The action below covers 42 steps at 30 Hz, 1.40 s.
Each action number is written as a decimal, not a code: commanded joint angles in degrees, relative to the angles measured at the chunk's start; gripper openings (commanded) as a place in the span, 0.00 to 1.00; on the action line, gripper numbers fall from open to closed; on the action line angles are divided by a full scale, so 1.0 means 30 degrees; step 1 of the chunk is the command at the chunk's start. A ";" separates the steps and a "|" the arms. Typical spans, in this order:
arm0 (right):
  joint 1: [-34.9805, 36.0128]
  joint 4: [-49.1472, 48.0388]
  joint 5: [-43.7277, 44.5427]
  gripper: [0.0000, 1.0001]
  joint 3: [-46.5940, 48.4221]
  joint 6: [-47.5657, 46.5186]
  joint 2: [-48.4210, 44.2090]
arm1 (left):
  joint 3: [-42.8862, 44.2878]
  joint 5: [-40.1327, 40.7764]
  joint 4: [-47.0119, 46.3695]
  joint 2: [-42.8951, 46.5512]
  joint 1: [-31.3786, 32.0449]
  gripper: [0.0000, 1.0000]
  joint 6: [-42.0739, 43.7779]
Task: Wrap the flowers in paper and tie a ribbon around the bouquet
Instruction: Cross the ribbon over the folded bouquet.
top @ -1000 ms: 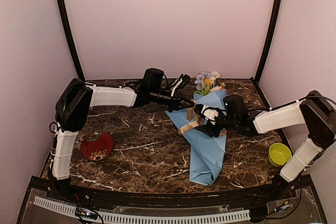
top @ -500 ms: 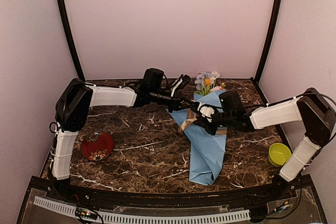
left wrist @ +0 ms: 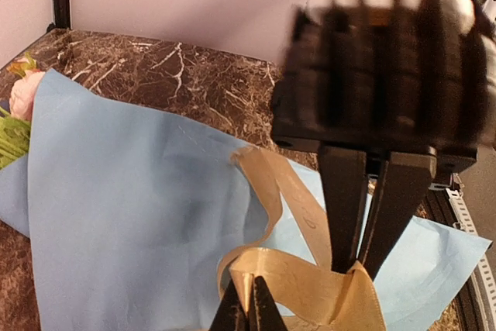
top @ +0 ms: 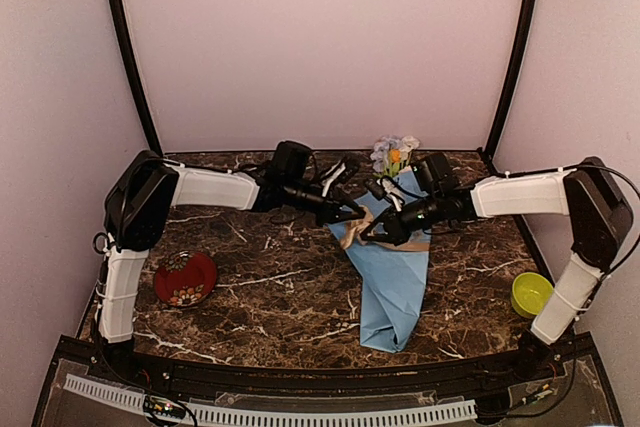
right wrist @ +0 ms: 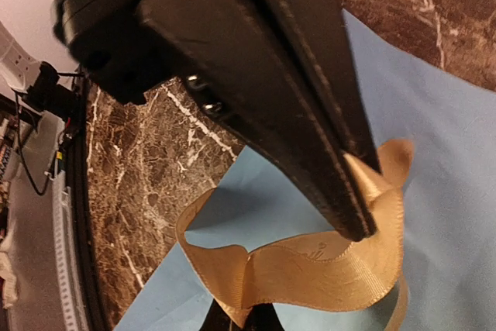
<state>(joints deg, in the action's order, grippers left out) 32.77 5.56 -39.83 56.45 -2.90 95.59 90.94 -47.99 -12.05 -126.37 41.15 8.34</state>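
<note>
Both arms meet over the upper part of the bouquet [top: 392, 277], mid-desk, slightly R of centre. The bouquet lies flat on the dark marble desk [top: 270, 292]. It is a long light-blue paper cone w/ the narrow folded end toward the arm bases and the wide end toward the back wall. The flowers [top: 394, 153] poke out of that far end, w/ pale blue, white and orange heads visible from the top cam. In the left wrist view only one pink head, a yellow-orange one and some green [left wrist: 22, 92] show at the frame's edge.

The ribbon [top: 352, 234] is a tan satin strip lying in loose loops on the paper's L edge, about a third of the way down from the flowers. Part of it trails over the paper.

The left end effector [top: 350, 214] reaches in from the L. Its jaws are pinched tight on a fold of the ribbon [left wrist: 298, 288], which fans out from its tips [left wrist: 248, 304]. The right wrist view confirms this: its fingertips [right wrist: 358, 226] are clamped on the strip's upper edge.

The right end effector [top: 376, 232] comes in from the R, just beside the left one. Its jaws are closed too, w/ the fingers converging [left wrist: 364, 257] onto the ribbon. On its own cam the tips [right wrist: 240, 317] nip a corner of the ribbon [right wrist: 310, 269], which arcs up btwn the two grips above the paper [right wrist: 449, 153].

Elsewhere, a red patterned dish [top: 185, 279] sits near L, and a lime-green bowl [top: 531, 294] sits near R. Both are well apart from the bouquet.
</note>
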 commanded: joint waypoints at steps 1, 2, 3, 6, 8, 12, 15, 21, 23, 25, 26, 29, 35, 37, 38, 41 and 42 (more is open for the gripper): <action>-0.0304 0.3075 -0.3077 0.00 0.1251 0.3678 0.1276 | -0.1035 -0.0528 0.0647 0.2163 0.0087 0.00 0.0807; -0.0292 0.3614 -0.3191 0.00 0.1480 0.3809 0.1400 | -0.1325 -0.0488 0.0495 0.2352 0.0095 0.00 0.0844; -0.0312 0.4128 -0.3202 0.00 0.1710 0.3840 0.1445 | -0.1607 -0.0424 0.0333 0.2536 0.0092 0.00 0.0830; -0.0564 0.4660 -0.2956 0.00 0.1894 0.4489 0.1234 | -0.2349 0.0357 -0.0120 0.3077 0.0085 0.00 0.0903; -0.0835 0.4786 -0.2902 0.00 0.1905 0.5007 0.1145 | -0.2653 0.1150 -0.0135 0.3328 0.0061 0.00 0.0922; -0.0991 0.4934 -0.2873 0.00 0.2187 0.6008 0.1273 | -0.2601 0.1296 0.0894 0.3777 0.0185 0.00 0.1559; -0.0996 0.5370 -0.2911 0.00 0.2784 0.6814 0.1679 | -0.2720 0.1697 0.2363 0.4443 0.0988 0.00 0.3174; -0.1037 0.5658 -0.2513 0.00 0.3070 0.7654 0.2089 | -0.3324 0.1686 0.3923 0.4818 0.1904 0.04 0.4318; -0.1074 0.5411 -0.2382 0.00 0.3070 0.7990 0.2264 | -0.3652 0.1664 0.3750 0.4792 0.2098 0.05 0.4382; -0.1134 0.5383 -0.2464 0.00 0.3726 0.7976 0.2576 | -0.3665 0.2855 0.3516 0.4404 0.2190 0.04 0.4102; -0.1185 0.5455 -0.2496 0.00 0.3895 0.7869 0.2785 | -0.3529 0.3484 0.3443 0.4108 0.2193 0.03 0.3933; -0.1374 0.5696 -0.2678 0.00 0.4353 0.7438 0.3358 | -0.3051 0.6282 0.3249 0.3260 0.2165 0.02 0.3640; -0.1866 0.7150 -0.3025 0.03 0.5556 0.5993 0.4964 | -0.2469 0.7172 0.3684 0.2187 0.2083 0.01 0.3579; -0.2004 0.7194 -0.3255 0.05 0.5843 0.5797 0.5375 | -0.2745 0.7474 0.3528 0.1977 0.2034 0.01 0.3483; -0.2057 0.7224 -0.3272 0.07 0.6013 0.5693 0.5552 | -0.2773 0.7581 0.3521 0.1849 0.1979 0.01 0.3460; -0.2213 0.7141 -0.3182 0.15 0.6762 0.5501 0.6241 | -0.2719 0.7594 0.3476 0.1435 0.1851 0.00 0.3209; -0.2285 0.7195 -0.3109 0.17 0.7021 0.5451 0.6474 | -0.2689 0.7603 0.3449 0.1316 0.1795 0.00 0.3133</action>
<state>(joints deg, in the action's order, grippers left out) 26.63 26.72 -48.27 73.97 15.33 112.84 82.76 -26.39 -2.37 -121.64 47.18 18.85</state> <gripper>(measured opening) 0.131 0.005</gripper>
